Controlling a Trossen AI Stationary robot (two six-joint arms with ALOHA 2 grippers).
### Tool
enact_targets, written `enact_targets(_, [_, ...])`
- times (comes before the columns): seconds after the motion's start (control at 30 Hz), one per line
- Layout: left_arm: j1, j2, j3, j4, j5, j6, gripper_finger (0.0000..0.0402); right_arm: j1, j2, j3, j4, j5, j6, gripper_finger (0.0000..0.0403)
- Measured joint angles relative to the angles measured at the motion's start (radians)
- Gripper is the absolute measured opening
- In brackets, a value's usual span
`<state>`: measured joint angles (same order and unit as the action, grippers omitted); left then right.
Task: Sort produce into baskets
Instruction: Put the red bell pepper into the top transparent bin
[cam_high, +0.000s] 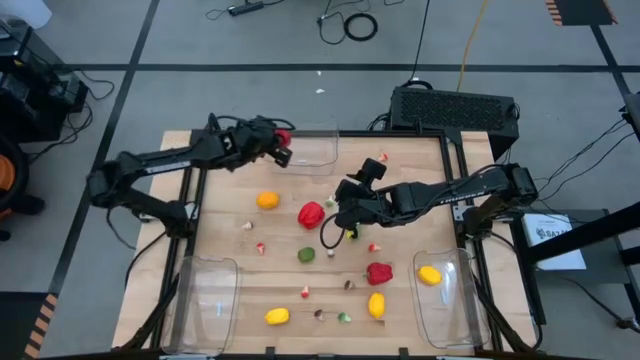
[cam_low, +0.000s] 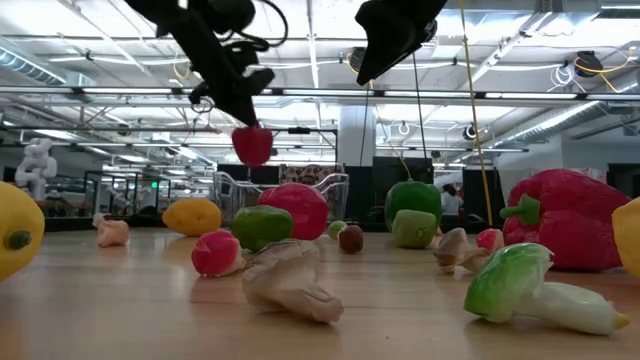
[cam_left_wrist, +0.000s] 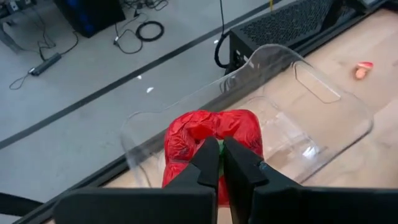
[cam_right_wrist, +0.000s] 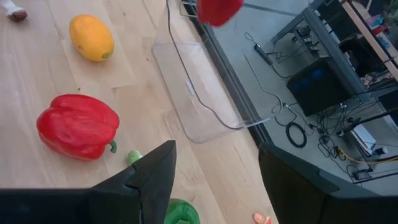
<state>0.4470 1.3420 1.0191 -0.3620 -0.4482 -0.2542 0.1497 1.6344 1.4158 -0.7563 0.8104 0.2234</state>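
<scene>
My left gripper (cam_high: 281, 143) is shut on a small red pepper (cam_left_wrist: 211, 138) that hangs in the air (cam_low: 252, 145) beside the near-left corner of the far clear basket (cam_high: 314, 148). My right gripper (cam_right_wrist: 217, 155) stands open above the middle of the table (cam_high: 343, 212), with nothing between its fingers. A larger red pepper (cam_high: 311, 213) lies on its side on the table just left of it. A green piece (cam_right_wrist: 180, 213) lies below its fingers. More produce is scattered over the wood: an orange-yellow fruit (cam_high: 268, 200), a lime (cam_high: 306, 254) and lemons (cam_high: 277, 316). My left gripper pinches the red pepper's top, at the green stem (cam_left_wrist: 219, 147), between its two fingertips. The fingers slant downward toward the table's far side. The pepper hangs below the fingers, clear of the table.
Two more clear baskets stand at the near corners: the left one (cam_high: 205, 300), and the right one (cam_high: 452, 300) with a lemon (cam_high: 429, 274) in it. Another red pepper (cam_high: 379, 272) and a lemon (cam_high: 376, 304) lie near right. A black box (cam_high: 455, 108) sits behind the table.
</scene>
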Motion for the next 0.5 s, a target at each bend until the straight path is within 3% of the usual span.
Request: enact_targets(0.5, [0.071,0.209,0.000,0.045,0.006,-0.105,0.0011,0.003,0.000,0.000,-0.080,-0.006,0.075,0.0221])
